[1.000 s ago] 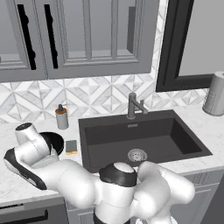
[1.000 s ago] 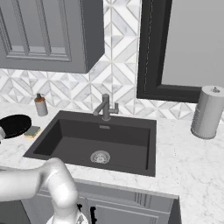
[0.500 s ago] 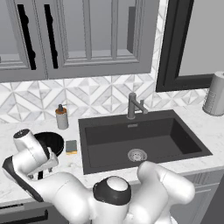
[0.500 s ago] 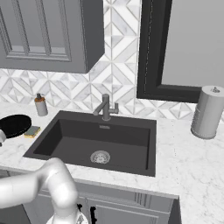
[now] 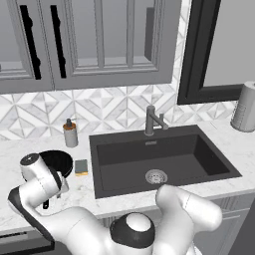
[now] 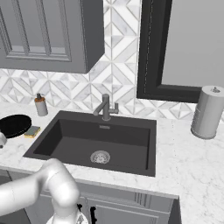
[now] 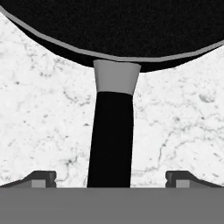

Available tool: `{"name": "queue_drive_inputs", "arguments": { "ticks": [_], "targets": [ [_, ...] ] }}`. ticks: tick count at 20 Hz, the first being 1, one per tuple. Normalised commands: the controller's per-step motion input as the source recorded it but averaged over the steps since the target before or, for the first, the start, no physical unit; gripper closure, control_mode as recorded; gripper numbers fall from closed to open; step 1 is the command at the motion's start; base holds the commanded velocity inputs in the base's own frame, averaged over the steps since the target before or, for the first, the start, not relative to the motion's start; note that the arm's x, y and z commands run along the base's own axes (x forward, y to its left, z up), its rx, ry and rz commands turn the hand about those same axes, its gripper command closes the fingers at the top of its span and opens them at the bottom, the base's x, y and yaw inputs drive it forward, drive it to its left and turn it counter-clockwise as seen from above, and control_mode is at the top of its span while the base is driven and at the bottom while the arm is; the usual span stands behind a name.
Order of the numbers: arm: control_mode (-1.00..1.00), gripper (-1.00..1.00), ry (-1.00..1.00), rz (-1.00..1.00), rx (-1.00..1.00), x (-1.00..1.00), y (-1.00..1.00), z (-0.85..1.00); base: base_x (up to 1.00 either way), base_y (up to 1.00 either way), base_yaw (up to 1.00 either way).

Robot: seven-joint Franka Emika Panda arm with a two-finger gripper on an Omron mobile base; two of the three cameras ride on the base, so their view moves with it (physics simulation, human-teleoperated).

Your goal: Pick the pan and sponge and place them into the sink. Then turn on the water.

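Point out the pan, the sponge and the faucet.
pan (image 6: 15,124), right base view, on its black inside.
sponge (image 5: 81,166), left base view, on its grey-green top.
faucet (image 5: 149,121), left base view, on its upright post.

Black pan (image 5: 59,162) lies beside sponge (image 5: 81,167), left of sink (image 5: 159,158).

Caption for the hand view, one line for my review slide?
Open gripper straddling the pan handle over the marble counter, fingertips on either side, not yet closed.

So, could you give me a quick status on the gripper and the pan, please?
Gripper open, straddling the pan handle, not gripping. Pan on the counter left of the sink, sponge beside it. Nothing in the way.
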Motion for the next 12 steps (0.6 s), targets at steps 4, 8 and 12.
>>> {"name": "queue_drive_inputs", "arguments": {
  "ticks": [4, 8, 12],
  "targets": [
    [-1.0, 1.0, -0.04, 0.0, 0.12, -0.04, -0.39, -0.41, 0.0, 0.0, 0.0],
    [-1.0, 1.0, -0.03, 0.0, 0.16, -0.03, -0.52, -0.47, 0.0, 0.0, 0.0],
    [-1.0, 1.0, -0.02, 0.0, 0.14, 0.0, -0.42, -0.43, 0.0, 0.0, 0.0]
  ]
}}
